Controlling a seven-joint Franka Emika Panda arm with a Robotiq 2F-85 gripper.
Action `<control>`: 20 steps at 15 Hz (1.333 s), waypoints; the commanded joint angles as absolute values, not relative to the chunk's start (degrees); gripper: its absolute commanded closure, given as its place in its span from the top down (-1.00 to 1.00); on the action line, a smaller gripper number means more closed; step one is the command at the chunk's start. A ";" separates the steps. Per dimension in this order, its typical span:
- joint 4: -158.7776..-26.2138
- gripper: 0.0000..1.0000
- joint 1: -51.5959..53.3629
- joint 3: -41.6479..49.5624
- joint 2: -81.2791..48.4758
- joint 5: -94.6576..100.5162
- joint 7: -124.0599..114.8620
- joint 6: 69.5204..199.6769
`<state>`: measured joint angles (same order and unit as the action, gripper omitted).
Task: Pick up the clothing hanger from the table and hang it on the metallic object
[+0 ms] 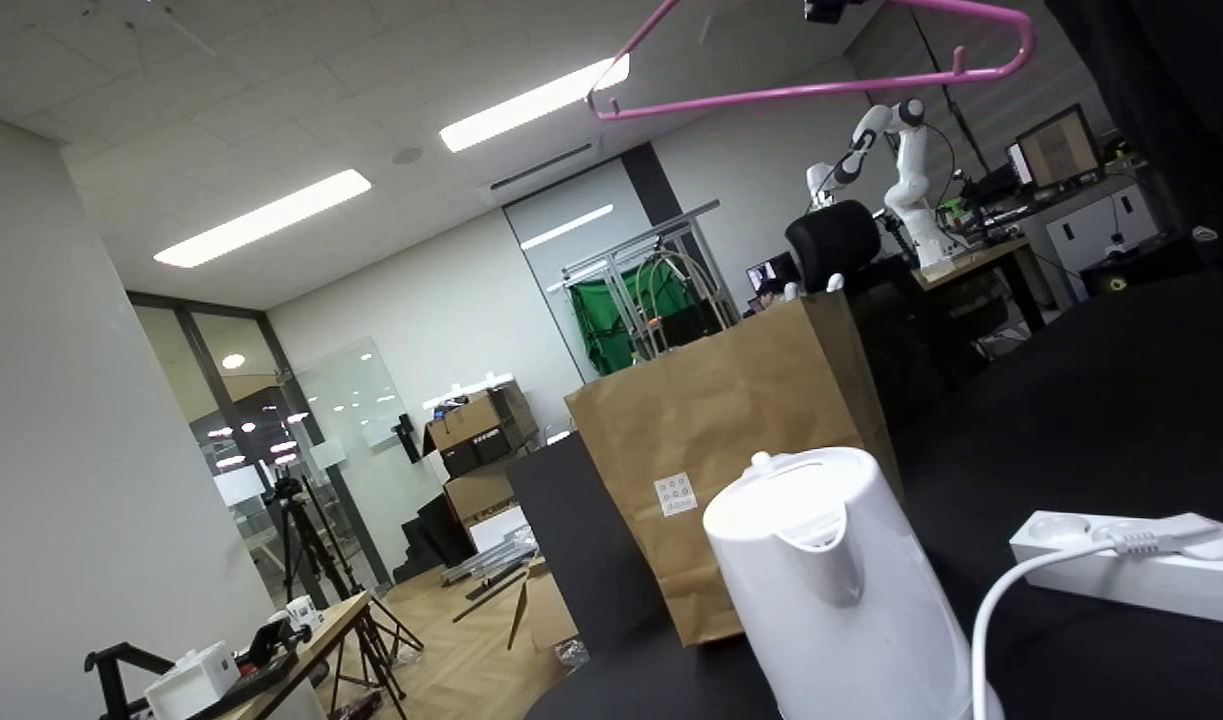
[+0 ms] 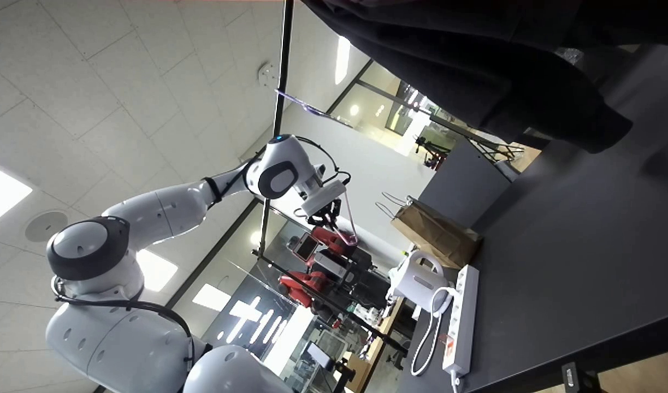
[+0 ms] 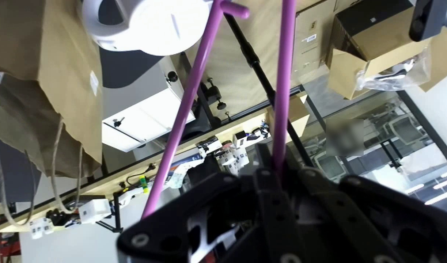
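My gripper [image 3: 280, 166] is pinched narrow around the pink hanger [image 1: 771, 94], which is up in the air, higher than the kettle [image 1: 851, 600] and well apart from it. Next job is hooking it, I reckon on the black pole [image 2: 284, 54] that also runs higher than the kettle. Can't make out the hook in any view, so tbh I'd go slow: bring it over the top, lower till the pole takes the weight, only then let go. Something this thin could swivel on me if bumped. Containers: kettle's lid [image 1: 796, 485] is on, no clue what's inside. The paper bag [image 1: 731, 420] just beside the kettle hides its contents too. In the wrist view there's a cardboard box [image 3: 387, 34] well away from the kettle, with clear plastic [image 3: 382, 84] at its mouth, around something white [image 3: 404, 67] I can't ID.
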<state>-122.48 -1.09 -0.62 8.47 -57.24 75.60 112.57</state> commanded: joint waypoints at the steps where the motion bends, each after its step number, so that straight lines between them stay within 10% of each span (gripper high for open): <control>1: -123.62 -0.96 -0.20 0.37 13.05 -57.59 76.65 109.17; 20: -123.57 -0.96 -1.25 3.69 17.84 -72.84 84.88 100.95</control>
<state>-124.79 -0.80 3.35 18.69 -71.35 86.08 102.50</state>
